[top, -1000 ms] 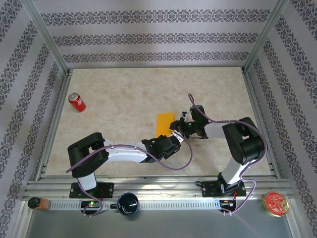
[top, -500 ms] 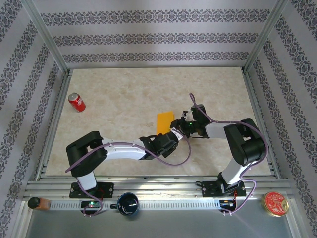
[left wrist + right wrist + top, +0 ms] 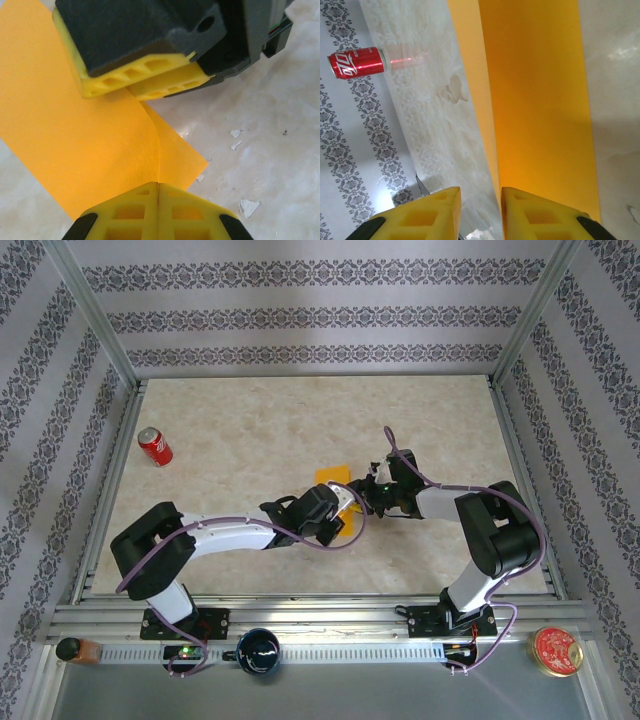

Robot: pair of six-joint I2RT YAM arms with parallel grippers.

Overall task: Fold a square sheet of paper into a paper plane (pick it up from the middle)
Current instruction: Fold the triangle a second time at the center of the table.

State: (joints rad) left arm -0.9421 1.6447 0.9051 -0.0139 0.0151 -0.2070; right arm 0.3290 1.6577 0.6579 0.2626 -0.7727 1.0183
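Note:
The square sheet of paper (image 3: 75, 115) is orange-yellow and lies folded into a long strip on the marble tabletop (image 3: 250, 420). A raised crease runs straight into my left gripper (image 3: 158, 185), which is shut on the paper at its near end. In the top view the left gripper (image 3: 338, 508) covers the near part of the paper (image 3: 331, 479). My right gripper (image 3: 362, 492) sits just right of it, and its yellow fingers (image 3: 145, 75) rest at the paper's side. In the right wrist view the right gripper (image 3: 480, 192) is open, one finger over the paper (image 3: 535, 100) and its long edge in the gap.
A red soda can (image 3: 155, 445) stands upright at the far left of the table, also seen in the right wrist view as the can (image 3: 357, 62). Patterned walls and metal posts enclose the table. White flecks (image 3: 247, 205) dot the surface near the paper.
My left arm has reached forward over the near end of the paper and its jaws have shut on the crease. The right gripper has opened slightly and barely moved.

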